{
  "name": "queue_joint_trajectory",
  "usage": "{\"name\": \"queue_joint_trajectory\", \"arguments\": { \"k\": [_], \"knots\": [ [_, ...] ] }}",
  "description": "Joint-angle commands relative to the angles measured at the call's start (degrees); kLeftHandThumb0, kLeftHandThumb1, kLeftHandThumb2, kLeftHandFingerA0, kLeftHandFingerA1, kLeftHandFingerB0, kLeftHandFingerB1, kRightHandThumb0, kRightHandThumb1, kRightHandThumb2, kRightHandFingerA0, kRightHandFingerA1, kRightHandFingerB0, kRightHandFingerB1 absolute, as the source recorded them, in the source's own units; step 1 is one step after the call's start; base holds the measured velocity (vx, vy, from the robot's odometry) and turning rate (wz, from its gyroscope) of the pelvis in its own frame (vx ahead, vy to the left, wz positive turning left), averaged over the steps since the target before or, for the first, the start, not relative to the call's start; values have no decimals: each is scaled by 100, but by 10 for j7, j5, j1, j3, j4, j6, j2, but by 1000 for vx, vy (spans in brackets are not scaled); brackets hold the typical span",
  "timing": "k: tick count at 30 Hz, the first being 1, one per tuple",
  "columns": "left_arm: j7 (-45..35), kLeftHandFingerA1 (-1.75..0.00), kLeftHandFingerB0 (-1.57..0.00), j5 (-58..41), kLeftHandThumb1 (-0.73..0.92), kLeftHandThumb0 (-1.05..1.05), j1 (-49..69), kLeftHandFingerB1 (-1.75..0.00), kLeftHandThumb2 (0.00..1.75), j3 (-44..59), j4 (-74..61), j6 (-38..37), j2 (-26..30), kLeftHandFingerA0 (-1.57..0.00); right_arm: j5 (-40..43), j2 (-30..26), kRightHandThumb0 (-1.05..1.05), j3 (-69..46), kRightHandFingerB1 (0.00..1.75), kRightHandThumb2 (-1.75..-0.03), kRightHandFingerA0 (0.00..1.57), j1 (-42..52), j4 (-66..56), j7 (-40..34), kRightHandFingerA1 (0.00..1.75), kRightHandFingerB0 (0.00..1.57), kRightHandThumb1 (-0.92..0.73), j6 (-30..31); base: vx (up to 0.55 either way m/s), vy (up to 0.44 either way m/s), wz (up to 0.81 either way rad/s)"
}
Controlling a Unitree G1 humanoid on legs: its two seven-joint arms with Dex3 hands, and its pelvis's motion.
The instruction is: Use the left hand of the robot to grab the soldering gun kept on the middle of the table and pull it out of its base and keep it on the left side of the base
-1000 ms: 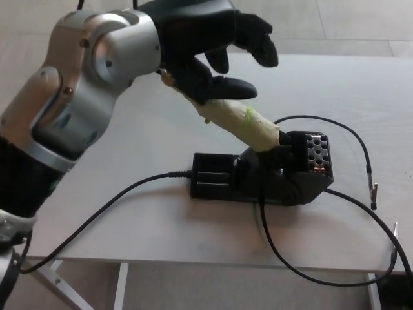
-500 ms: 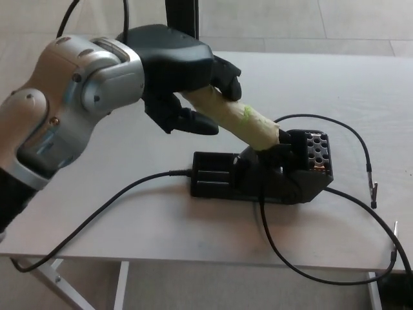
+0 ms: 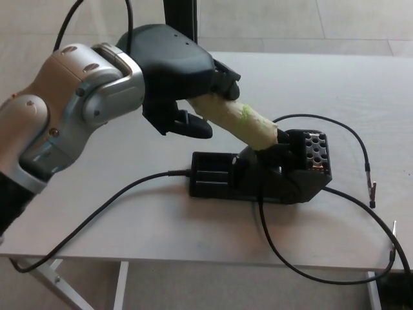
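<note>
Soldering gun [image 3: 242, 123], cream-wrapped handle, sits tilted in black base [image 3: 271, 175]; left hand [image 3: 181, 77] is open around it.

The robot's left arm [image 3: 71, 110] reaches in from the lower left edge, its silver and tan forearm angled up toward the centre. The black left hand [image 3: 181, 77] is curled, two thick fingers [image 3: 222, 81] wrapped over the top and the thumb [image 3: 190, 126] held apart beneath. The right arm is out of frame.
</note>
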Motion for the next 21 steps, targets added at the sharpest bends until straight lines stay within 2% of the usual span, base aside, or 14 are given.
{"name": "queue_joint_trajectory", "arguments": {
  "k": [1, 2, 3, 5, 8, 9, 10, 13, 14, 17, 18, 19, 20, 21],
  "knots": [
    [23, -69, -43, 18, 85, -65, 18, -46, 64, 6, 8, -33, -6, -66, 9, -18, -105, -2, 144, -91, 92, -8, -9, 3, 138, 23, -54, -14, 0, 0, 0],
    [43, -77, -43, 32, 74, -58, 23, -50, 62, 1, 8, -51, -3, -79, 12, -18, -105, -5, 151, -92, 98, -8, -11, 3, 134, 21, -50, -13, 0, 0, 0],
    [54, -85, -38, 39, 54, -54, 28, -61, 97, -1, 11, -60, -4, -80, 14, -18, -105, -7, 153, -96, 96, -9, -11, 4, 135, 19, -48, -11, 0, 0, 0],
    [92, -128, -49, 45, 61, -48, 41, -53, 59, 2, 21, -78, -7, -99, 14, -19, -105, -6, 150, -94, 97, -8, -13, 7, 133, 19, -50, -10, 0, 0, 0],
    [130, -153, -45, 46, 64, -30, 55, -55, 65, 6, 37, -101, -11, -102, 11, -19, -105, -4, 150, -98, 94, -8, -12, 1, 133, 18, -49, -13, 0, 0, 0],
    [154, -135, -43, 48, 47, -18, 59, -62, 93, 7, 47, -119, -11, -127, 9, -20, -105, -2, 112, -122, 98, -7, -13, 4, 126, 36, -43, -15, 0, 0, 0],
    [155, -168, -59, 51, 60, -11, 57, -52, 73, 7, 51, -123, -10, -97, 10, -19, -105, -3, 110, -122, 102, -8, -13, 4, 128, 34, -42, -14, 0, 0, 0],
    [158, -151, -92, 57, 53, -17, 52, -85, 67, 5, 55, -136, -5, -100, 10, -18, -103, -4, 148, -100, 96, -11, -10, 0, 135, 25, -50, -14, 0, 0, 0],
    [161, -166, -89, 67, 51, -13, 52, -117, 67, 2, 51, -141, 1, -95, 9, -17, -103, -3, 151, -105, 102, -11, -10, -3, 129, 19, -49, -14, 0, 0, 0],
    [172, -159, -90, 79, 51, -14, 55, -100, 66, -1, 53, -151, 7, -95, 11, -18, -102, -4, 148, -103, 99, -11, -12, -2, 131, 20, -49, -11, 0, 0, 0],
    [169, -167, -85, 74, 52, -13, 58, -120, 78, -1, 53, -152, 6, -94, 9, -19, -102, -2, 118, -118, 106, -10, -11, -7, 123, 39, -40, -11, 0, 0, 0],
    [168, -167, -88, 71, 54, -16, 61, -103, 72, 1, 54, -152, 5, -95, 9, -20, -99, -3, 149, -106, 98, -8, -8, -6, 131, 22, -48, -13, 0, 0, 0],
    [170, -167, -88, 70, 54, -16, 62, -103, 72, 2, 55, -152, 5, -95, 10, -19, -99, -4, 149, -106, 98, -8, -8, -5, 131, 22, -48, -14, 0, 0, 0],
    [181, -175, -81, 70, 54, -14, 62, -129, 82, 6, 60, -153, 2, -95, 13, -20, -98, -8, 144, -107, 96, -10, -2, -4, 129, 25, -45, -13, 0, 0, 0]
  ]
}}
